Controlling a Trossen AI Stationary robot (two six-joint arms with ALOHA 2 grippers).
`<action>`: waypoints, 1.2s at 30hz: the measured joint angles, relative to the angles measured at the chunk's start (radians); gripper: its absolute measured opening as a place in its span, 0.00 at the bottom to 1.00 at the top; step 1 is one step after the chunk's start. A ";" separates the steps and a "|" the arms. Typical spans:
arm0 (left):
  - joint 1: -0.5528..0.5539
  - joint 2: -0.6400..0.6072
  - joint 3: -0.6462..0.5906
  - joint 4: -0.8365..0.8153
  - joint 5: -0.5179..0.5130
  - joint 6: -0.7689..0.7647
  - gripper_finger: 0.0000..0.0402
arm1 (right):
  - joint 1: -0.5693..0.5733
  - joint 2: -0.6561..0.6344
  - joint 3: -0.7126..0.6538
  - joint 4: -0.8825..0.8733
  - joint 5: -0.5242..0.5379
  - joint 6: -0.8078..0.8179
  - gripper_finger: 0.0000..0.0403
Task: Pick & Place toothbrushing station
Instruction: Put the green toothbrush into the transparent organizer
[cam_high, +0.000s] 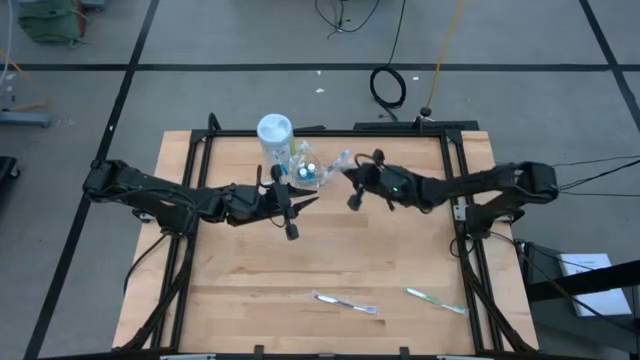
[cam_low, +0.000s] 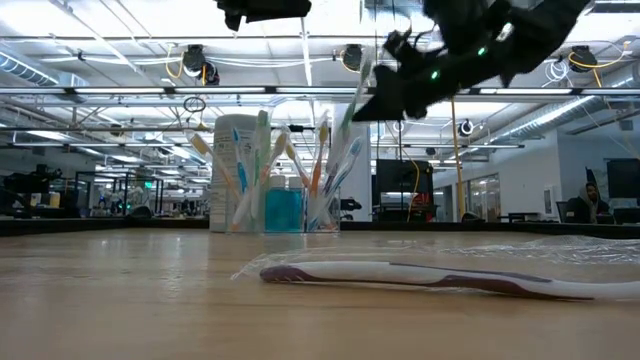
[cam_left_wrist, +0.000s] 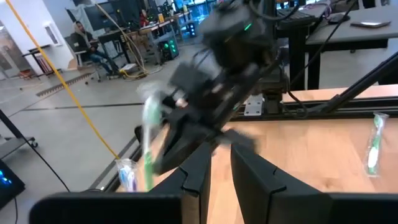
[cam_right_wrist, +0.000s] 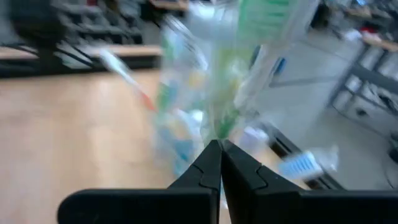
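Observation:
A clear plastic holder (cam_high: 306, 172) stands at the table's far middle with several toothbrushes upright in it; it also shows in the low view (cam_low: 285, 205). My right gripper (cam_high: 352, 178) is just right of the holder, above it, shut on a green toothbrush in a clear wrapper (cam_right_wrist: 249, 68). My left gripper (cam_high: 297, 210) is open and empty, just near-left of the holder and above the table. A purple wrapped toothbrush (cam_high: 345, 302) and a green one (cam_high: 436, 300) lie flat near the table's front edge. My right gripper pinches the wrapped green toothbrush (cam_right_wrist: 225, 127) between its two fingertips (cam_right_wrist: 210, 163). The toothbrush runs on past the fingers toward the holder, lifted clear of the table. Blur hides which part of it the fingers are on. In the left wrist view it hangs upright (cam_left_wrist: 149, 134).
A tall white container (cam_high: 275, 130) stands just far-left of the holder. The black table frame (cam_high: 455, 170) runs along the far and side edges. The wooden top between the holder and the two lying toothbrushes is bare (cam_high: 330, 255).

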 joint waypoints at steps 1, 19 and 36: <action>0.000 0.000 0.000 0.000 0.000 0.000 0.17 | -0.020 0.026 0.006 0.000 0.000 0.011 0.00; 0.004 0.000 0.000 -0.038 -0.003 0.002 0.17 | -0.152 0.322 0.121 0.007 -0.166 0.073 0.00; 0.010 0.000 0.000 -0.078 -0.014 -0.116 0.17 | -0.151 0.321 0.128 -0.012 -0.202 0.124 0.16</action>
